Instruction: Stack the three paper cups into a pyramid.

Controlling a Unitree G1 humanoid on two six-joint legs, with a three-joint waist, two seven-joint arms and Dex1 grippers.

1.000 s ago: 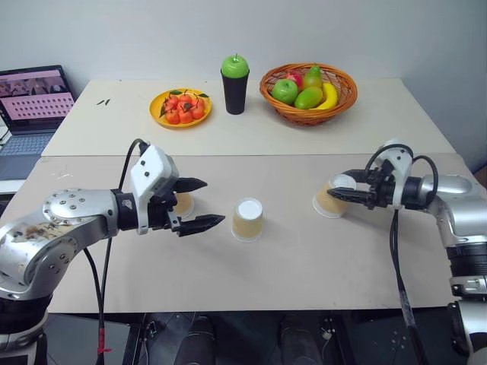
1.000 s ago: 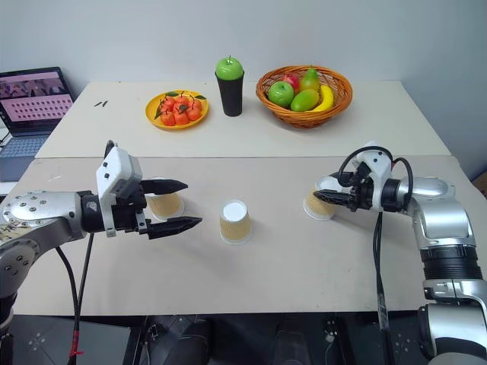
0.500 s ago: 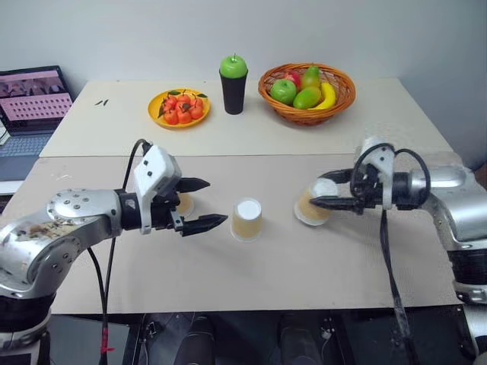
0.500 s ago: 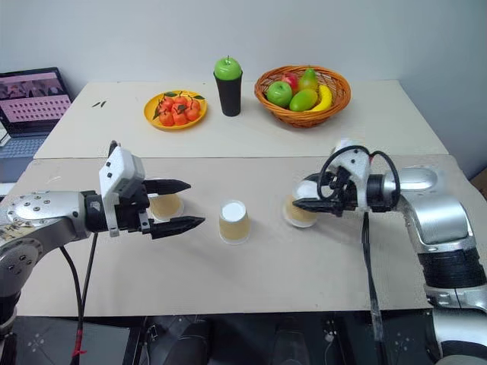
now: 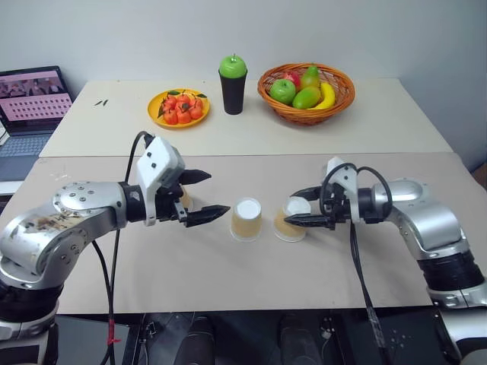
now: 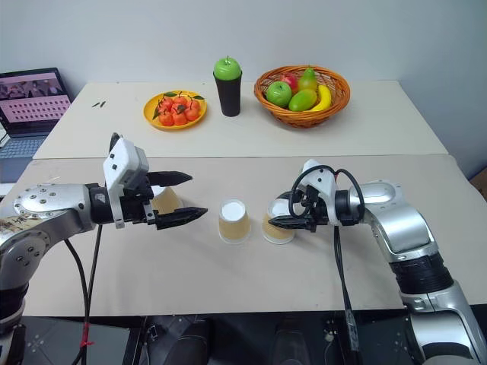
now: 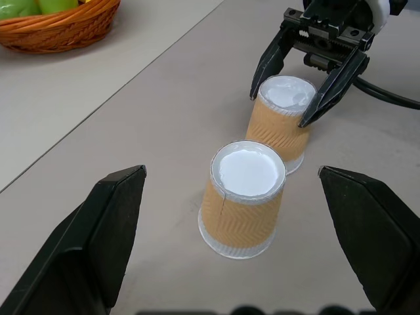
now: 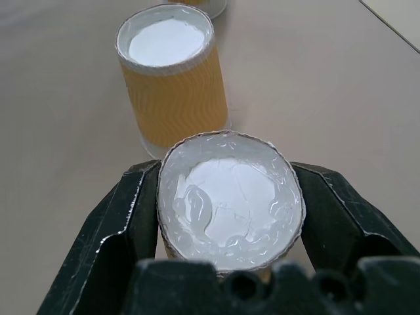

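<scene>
Three tan paper cups stand upside down, white bases up, on the near table. The middle cup [image 5: 247,219] stands free. Just right of it is the right cup [image 5: 291,222], slightly tilted, with my right gripper [image 5: 293,207] shut on its upper part. In the right wrist view this cup [image 8: 230,197] sits between both fingers [image 8: 125,223]. The left cup [image 6: 166,201] is partly hidden behind my left gripper [image 5: 217,194], which hangs open with nothing in it, left of the middle cup. The left wrist view looks between its fingers [image 7: 98,243] at the middle cup [image 7: 246,197].
On the far table stand a black cup topped with a green apple [image 5: 233,84], a yellow plate of small red fruit [image 5: 179,108] and a wicker basket of fruit [image 5: 307,84]. A laptop [image 5: 30,103] sits at the far left.
My right gripper has carried its cup leftward, from the table's right side to just beside the middle cup. The left gripper has stayed about where it was, still open.
</scene>
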